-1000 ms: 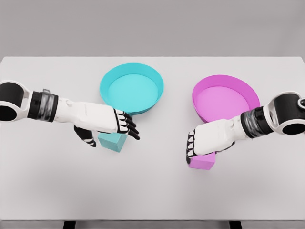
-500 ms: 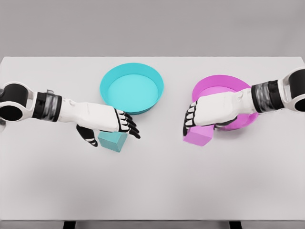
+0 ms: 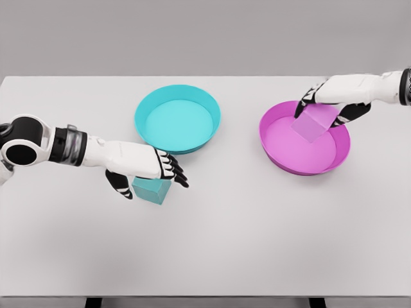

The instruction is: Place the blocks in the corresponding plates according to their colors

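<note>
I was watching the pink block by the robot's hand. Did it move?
Yes. The pink block went up and right, off the table; the right hand now holds it over the pink plate.

I am looking at a table (image 3: pixel 212 250) showing a smooth, matt, pale grey top, and both plates, the cyan plate (image 3: pixel 177 119) and the magenta plate (image 3: pixel 304 145), are looking like smooth matt plastic. The cyan block (image 3: pixel 151 190) and magenta block (image 3: pixel 313 122) are showing flat, unglossed faces. The arms' white shells are reading as smooth hard plastic with ribbed dark wrist bands.
</note>
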### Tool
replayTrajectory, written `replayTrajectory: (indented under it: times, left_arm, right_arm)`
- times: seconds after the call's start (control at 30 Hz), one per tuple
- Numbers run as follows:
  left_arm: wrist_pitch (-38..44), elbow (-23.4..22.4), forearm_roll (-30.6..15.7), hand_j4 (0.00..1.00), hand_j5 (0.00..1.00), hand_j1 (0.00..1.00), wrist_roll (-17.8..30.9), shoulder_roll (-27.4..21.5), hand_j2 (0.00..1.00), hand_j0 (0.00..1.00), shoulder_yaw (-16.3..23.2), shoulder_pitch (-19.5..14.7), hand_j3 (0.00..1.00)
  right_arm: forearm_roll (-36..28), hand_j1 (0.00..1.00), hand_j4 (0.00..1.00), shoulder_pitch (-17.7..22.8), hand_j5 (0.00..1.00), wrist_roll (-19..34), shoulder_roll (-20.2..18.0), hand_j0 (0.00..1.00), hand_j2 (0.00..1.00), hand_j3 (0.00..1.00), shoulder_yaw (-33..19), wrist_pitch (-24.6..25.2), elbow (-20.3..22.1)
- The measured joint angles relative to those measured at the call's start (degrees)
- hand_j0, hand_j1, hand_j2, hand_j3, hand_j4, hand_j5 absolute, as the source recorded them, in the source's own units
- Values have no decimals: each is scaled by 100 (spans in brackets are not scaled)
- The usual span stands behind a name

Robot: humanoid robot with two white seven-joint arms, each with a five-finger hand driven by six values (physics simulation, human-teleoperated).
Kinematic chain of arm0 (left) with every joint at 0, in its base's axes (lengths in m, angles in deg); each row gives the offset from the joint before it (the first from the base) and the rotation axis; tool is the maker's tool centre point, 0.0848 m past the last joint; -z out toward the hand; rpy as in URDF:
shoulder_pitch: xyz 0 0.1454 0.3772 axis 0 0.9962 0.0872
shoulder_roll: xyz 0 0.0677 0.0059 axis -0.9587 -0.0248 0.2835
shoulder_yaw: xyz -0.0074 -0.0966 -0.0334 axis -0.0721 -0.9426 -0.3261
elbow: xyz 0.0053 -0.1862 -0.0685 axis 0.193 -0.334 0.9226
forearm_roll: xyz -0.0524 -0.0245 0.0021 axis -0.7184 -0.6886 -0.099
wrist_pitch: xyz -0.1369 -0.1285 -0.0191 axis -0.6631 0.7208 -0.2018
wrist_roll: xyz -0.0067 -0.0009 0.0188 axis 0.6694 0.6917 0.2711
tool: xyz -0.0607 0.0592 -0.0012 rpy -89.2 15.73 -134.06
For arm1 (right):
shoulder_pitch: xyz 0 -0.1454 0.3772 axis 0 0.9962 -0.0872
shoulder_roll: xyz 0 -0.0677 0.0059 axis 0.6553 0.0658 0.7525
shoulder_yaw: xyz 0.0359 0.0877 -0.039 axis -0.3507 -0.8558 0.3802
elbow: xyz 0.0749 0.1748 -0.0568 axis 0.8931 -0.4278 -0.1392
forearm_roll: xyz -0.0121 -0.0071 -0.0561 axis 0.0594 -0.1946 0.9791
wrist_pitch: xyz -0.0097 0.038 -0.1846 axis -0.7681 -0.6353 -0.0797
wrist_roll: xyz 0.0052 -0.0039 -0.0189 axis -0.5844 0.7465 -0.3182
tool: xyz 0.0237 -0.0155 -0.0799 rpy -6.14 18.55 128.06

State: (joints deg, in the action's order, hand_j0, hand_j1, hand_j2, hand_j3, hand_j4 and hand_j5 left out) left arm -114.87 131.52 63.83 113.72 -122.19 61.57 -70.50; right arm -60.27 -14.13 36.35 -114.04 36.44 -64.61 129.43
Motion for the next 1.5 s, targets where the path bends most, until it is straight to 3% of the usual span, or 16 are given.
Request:
replayTrajectory:
  times: [0.13, 0.2, 0.23, 0.57, 0.63, 0.83, 1.3, 1.5]
  left_arm:
    - [0, -72, 7, 100, 100, 100, 0, 4, 100, 100, -1, 26, 100]
    - [0, -110, 8, 100, 100, 100, 0, 8, 100, 100, -2, 44, 100]
    - [0, -141, 9, 100, 100, 100, 0, 11, 100, 100, -2, 44, 100]
    - [0, -353, 11, 100, 100, 100, 0, 98, 100, 100, -8, 88, 100]
    - [0, -369, 11, 100, 100, 100, 0, 109, 100, 100, -10, 88, 100]
    - [1, -390, 11, 100, 100, 100, 0, 123, 100, 100, -18, 88, 100]
    - [1, -577, 17, 100, 100, 100, 0, 266, 100, 100, -20, 88, 100]
    - [1, -598, 14, 79, 79, 79, 0, 281, 79, 79, -18, 132, 79]
  right_arm:
    - [270, 68, 68, -70, 68, 1, 124, 68, 68, 68, 235, -2, -89]
    - [332, 73, 73, -88, 73, 1, 156, 73, 73, 73, 285, -2, -100]
    - [350, 100, 100, -88, 100, 0, 166, 100, 100, 100, 300, -1, -102]
    - [345, 100, 100, -290, 100, -1, 163, 100, 100, 100, 274, 4, -84]
    - [319, 100, 100, -281, 100, -1, 137, 100, 100, 100, 54, 1, -79]
    - [14, 100, 100, -88, 100, -1, -308, 100, 100, 100, -580, 2, 16]
    - [-47, 100, 100, -88, 100, -1, -563, 100, 100, 100, -698, 1, 100]
    - [-48, 100, 100, -88, 100, -1, -534, 100, 100, 100, -693, 1, 104]
